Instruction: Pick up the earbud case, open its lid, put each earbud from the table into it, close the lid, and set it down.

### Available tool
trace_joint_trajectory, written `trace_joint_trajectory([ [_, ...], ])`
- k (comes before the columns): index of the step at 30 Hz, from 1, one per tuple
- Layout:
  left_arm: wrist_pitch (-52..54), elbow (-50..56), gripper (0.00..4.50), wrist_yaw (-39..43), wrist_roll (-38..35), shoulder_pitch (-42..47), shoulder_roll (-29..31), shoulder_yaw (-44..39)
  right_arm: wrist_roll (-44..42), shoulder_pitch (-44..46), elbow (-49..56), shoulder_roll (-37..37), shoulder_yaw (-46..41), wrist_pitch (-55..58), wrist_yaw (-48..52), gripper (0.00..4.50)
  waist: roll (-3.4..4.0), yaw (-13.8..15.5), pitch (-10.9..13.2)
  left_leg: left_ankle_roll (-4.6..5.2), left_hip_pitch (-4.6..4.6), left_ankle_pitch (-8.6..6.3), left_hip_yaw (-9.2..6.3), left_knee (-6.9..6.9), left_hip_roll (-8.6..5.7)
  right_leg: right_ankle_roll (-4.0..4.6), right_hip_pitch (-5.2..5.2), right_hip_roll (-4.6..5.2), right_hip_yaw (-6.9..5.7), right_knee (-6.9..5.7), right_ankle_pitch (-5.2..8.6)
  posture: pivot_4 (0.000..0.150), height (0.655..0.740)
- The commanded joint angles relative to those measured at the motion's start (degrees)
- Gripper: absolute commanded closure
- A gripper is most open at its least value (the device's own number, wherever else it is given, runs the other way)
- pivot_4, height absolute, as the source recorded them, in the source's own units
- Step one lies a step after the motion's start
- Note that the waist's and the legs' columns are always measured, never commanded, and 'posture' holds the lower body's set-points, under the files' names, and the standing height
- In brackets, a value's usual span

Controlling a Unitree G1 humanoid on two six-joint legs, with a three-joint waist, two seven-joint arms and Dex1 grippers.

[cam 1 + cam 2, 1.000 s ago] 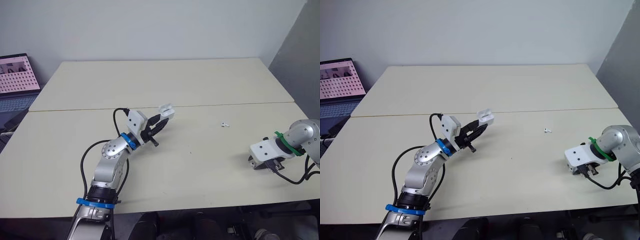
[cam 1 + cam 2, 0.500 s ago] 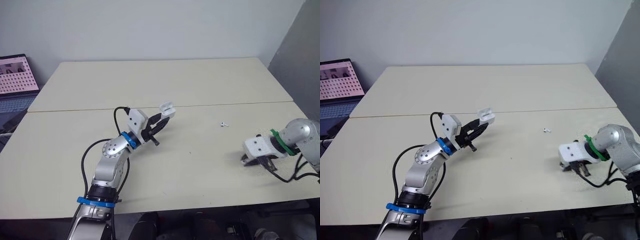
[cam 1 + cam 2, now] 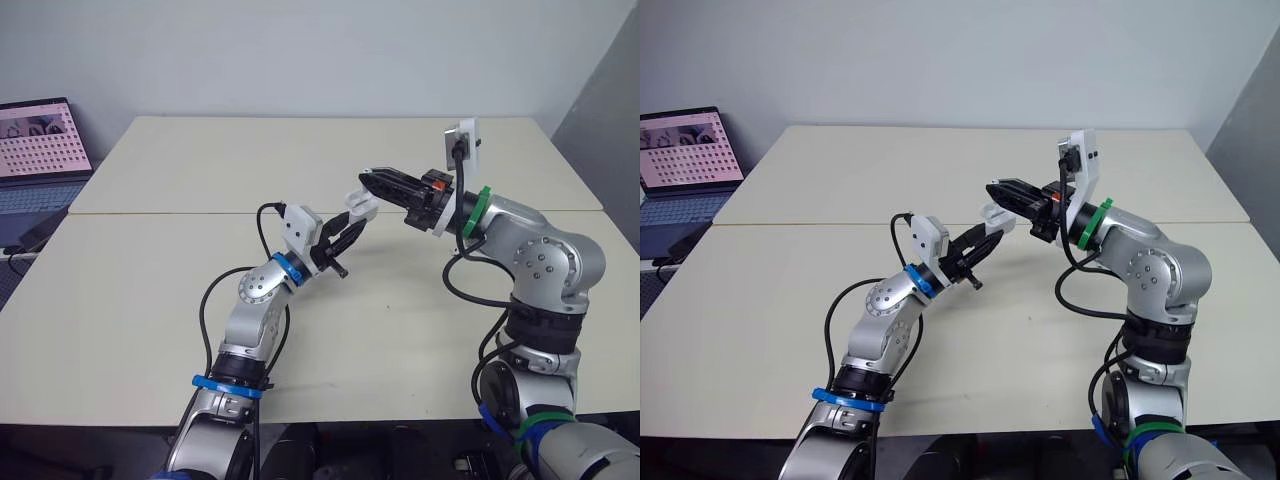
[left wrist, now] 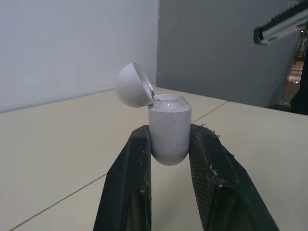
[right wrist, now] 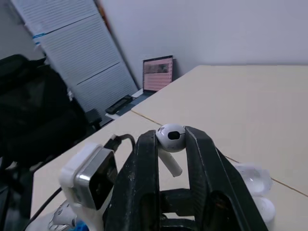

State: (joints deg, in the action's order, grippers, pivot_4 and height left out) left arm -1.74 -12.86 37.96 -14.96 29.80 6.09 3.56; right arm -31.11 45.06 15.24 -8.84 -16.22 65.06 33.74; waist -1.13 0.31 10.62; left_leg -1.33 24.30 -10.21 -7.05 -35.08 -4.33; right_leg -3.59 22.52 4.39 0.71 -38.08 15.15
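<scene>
As far as the left eye view shows, the left gripper (image 3: 350, 228) holds the case (image 3: 360, 204) in the air above the table (image 3: 200, 160), pinched between its two fingers. The right gripper (image 3: 368, 177) points at the case from the robot's right, with its tips just beside it and a little higher. A laptop (image 3: 40, 135) stands off the left side of the table. From the right eye view the tips look very near the open top of the case, but I cannot tell if they touch it. The left wrist view shows the case upright, with the fingers (image 4: 129, 178) pressed on the lower half of its body. The lid (image 4: 134, 84) is swung back on its hinge, so the mouth is free. Whether one earbud already lies inside, I cannot tell. In the right wrist view the right gripper is pressed together on an earbud (image 5: 170, 137). Its round head sits at the fingertips (image 5: 145, 159) and its stem runs back between them, while the case shows at the lower right, beside the right finger. I judge that the step in hand is putting this earbud into the case. The next move probably calls for turning the stem toward its hole, lowering it slowly and letting go only when it is seated, while the left gripper stays steady.
</scene>
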Motion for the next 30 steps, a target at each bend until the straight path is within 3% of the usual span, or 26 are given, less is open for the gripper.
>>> trace_joint_trajectory([
  [1, -1.46, 0.45, 3.77, -0.74, 0.1, 1.74, -0.97, 0.02, -2.67, 0.09, 2.5, 1.09, -0.2, -2.97, -2.72, 4.1, 0.01, -0.48, -0.01, 0.0, 0.0, 0.01, 0.0, 0.0, 0.01, 0.0, 0.01, -0.02, -0.01, -0.03, 0.0, 0.15, 0.74],
  [30, -2.67, 2.25, 3.77, -0.68, -0.65, 2.06, -1.13, 0.09, -3.37, -6.55, -2.44, -0.67, 8.62, -16.76, -9.41, 4.1, 0.02, -1.89, -0.01, -0.01, -0.07, 0.02, -0.04, 0.03, 0.1, 0.0, -0.01, -0.15, -0.02, -0.08, 0.0, 0.15, 0.74],
])
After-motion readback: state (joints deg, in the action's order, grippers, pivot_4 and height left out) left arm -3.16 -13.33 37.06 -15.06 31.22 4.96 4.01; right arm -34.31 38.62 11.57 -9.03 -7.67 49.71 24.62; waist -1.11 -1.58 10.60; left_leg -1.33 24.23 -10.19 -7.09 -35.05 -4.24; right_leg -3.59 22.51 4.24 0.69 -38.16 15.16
